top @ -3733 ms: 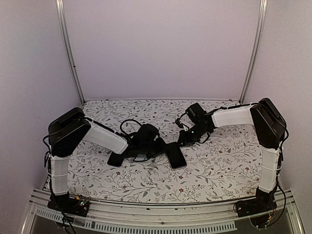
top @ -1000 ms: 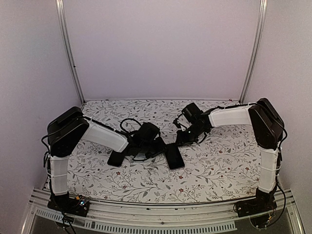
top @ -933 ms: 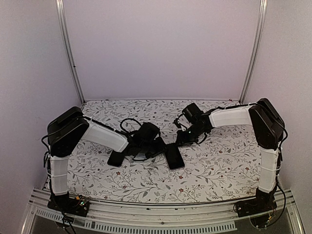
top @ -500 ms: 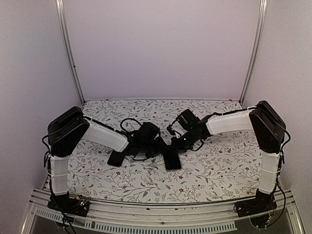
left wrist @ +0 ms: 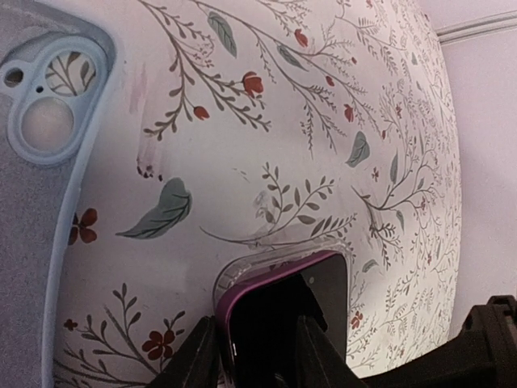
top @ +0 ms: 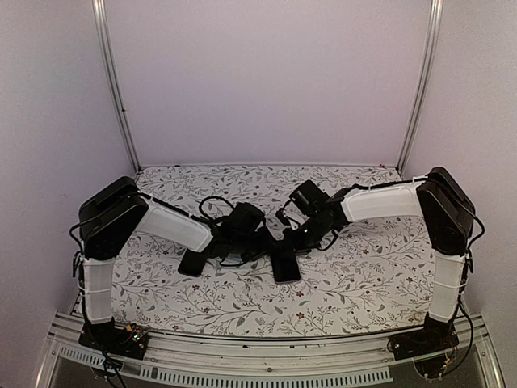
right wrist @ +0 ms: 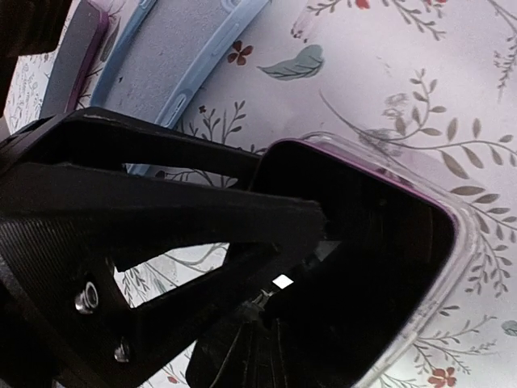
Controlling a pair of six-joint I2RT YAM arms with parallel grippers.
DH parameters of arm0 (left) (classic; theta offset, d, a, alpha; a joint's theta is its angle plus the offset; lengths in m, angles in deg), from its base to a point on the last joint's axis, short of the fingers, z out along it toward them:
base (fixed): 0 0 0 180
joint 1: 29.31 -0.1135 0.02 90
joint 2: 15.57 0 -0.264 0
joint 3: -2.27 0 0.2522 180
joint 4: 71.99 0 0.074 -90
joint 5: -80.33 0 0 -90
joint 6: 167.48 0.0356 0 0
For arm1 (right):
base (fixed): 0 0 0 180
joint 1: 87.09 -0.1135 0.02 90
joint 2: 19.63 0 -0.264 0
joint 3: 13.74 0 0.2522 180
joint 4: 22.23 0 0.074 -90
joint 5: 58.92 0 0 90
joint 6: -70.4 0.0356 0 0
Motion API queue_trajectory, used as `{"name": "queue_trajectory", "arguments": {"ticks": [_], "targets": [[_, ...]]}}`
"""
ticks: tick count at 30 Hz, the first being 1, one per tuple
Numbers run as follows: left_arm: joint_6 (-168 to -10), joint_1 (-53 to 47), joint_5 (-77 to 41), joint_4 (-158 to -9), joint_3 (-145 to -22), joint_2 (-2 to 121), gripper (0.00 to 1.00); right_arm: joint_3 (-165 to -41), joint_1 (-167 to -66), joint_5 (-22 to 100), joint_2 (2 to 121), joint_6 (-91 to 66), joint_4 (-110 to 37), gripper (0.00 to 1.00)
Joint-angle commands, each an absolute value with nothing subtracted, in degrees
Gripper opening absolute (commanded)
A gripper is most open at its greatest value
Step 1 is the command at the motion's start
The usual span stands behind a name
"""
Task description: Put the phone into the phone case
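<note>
I have the left gripper (left wrist: 258,360) part open at the end of the phone (left wrist: 283,311), not gripping it. The phone lies screen up on the floral table (top: 363,267), its end corner sitting inside the clear case (left wrist: 242,265) rim. My right gripper (right wrist: 311,222) is pressed together, tips on the screen. A blue-grey case (left wrist: 32,267) lies just beside

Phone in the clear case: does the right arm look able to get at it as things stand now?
Probably yes. The right gripper, shut, sits right over one end of the phone, with nothing between them. The left gripper is part open at the end of the phone but leaves the screen side free.
</note>
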State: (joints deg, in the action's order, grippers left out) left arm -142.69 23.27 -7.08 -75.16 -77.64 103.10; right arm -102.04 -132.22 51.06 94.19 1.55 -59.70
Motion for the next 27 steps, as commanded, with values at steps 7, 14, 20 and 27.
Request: {"name": "queue_trajectory", "arguments": {"ticks": [7,14,20,27], "targets": [[-141.0,24.0,-5.3,-77.1,-75.2,98.9,0.36,-101.7,-126.8,45.8,88.3,-1.0,-64.2,0.50],[-141.6,23.6,-7.8,-79.0,-78.3,102.8,0.39,-101.3,-123.2,55.5,92.0,-1.7,-60.9,0.73],[-141.6,23.4,-8.0,-79.5,-79.9,105.4,0.35,-97.7,-121.8,63.8,94.5,-0.8,-56.1,0.76],[-142.4,22.6,-10.6,-80.3,-81.0,107.4,0.31,-92.9,-121.5,72.3,95.8,0.9,-50.3,0.83]]}}
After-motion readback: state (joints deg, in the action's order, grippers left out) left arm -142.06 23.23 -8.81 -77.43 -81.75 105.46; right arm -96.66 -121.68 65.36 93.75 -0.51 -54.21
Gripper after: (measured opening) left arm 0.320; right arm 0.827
